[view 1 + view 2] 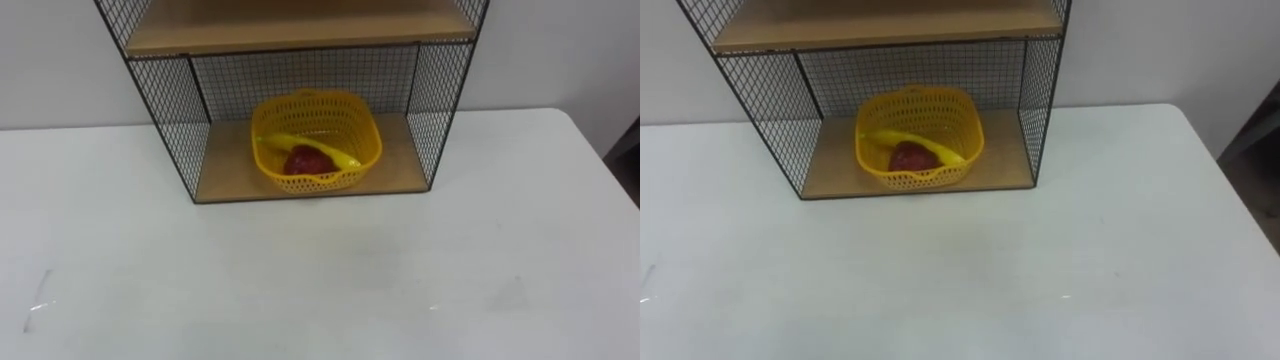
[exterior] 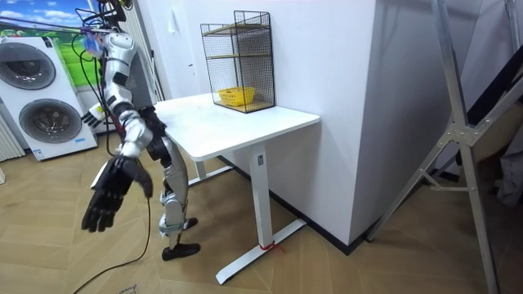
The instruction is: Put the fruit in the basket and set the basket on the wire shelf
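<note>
Basket (image 1: 316,140) sits on wire shelf (image 1: 400,175), well apart from hand (image 2: 110,194).

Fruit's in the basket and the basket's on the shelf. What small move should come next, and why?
Probably just stand clear with arms lowered: the yellow basket sits fully on the wire shelf's bottom board, banana and red fruit inside, and the right hand hangs open beside the table, holding nothing.

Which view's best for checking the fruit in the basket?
Left eye view: the banana and red fruit lie plainly inside the yellow basket, centred, on the wire shelf. Right eye view shows the same, off-centre. Room view: basket a yellow spot, fruit too small to tell.
</note>
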